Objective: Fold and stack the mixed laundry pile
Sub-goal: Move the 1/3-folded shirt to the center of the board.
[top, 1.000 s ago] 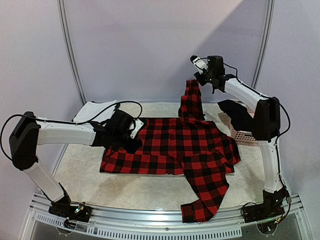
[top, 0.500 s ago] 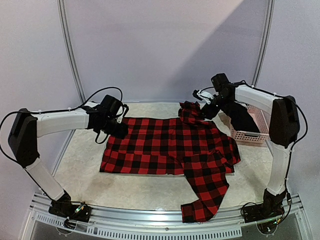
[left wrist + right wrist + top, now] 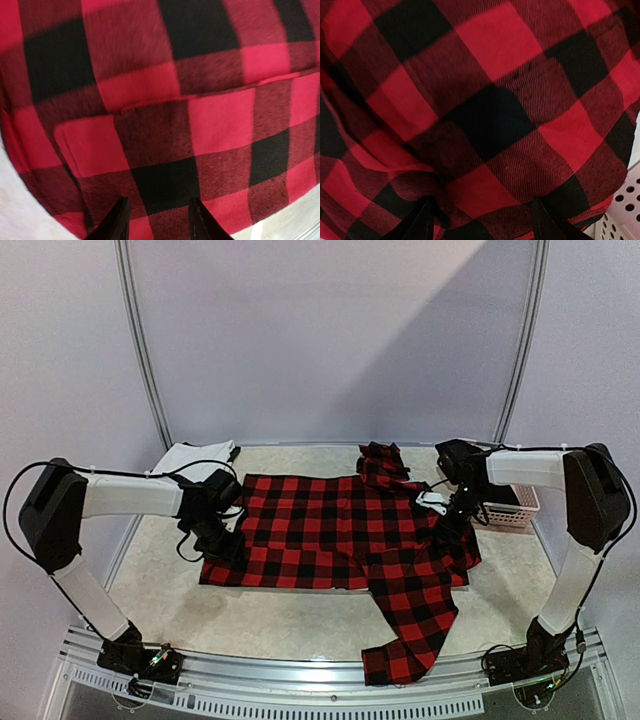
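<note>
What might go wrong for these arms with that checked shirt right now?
One sleeve of the flannel shirt hangs over the table's near edge; its weight might drag the shirt off. The right gripper, open above the cloth, sits close to the pink basket and might knock it.

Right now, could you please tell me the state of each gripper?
Left gripper: open, over the flannel shirt.
Right gripper: open, over the same shirt.

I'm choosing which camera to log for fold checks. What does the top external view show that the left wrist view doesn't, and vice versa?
Only top external: the whole flannel shirt spread out, its sleeve trailing to the near edge, the pink basket, a white cloth. Only left wrist: the left claw open above a stitched seam. Both: the shirt's red-and-black checks.
</note>
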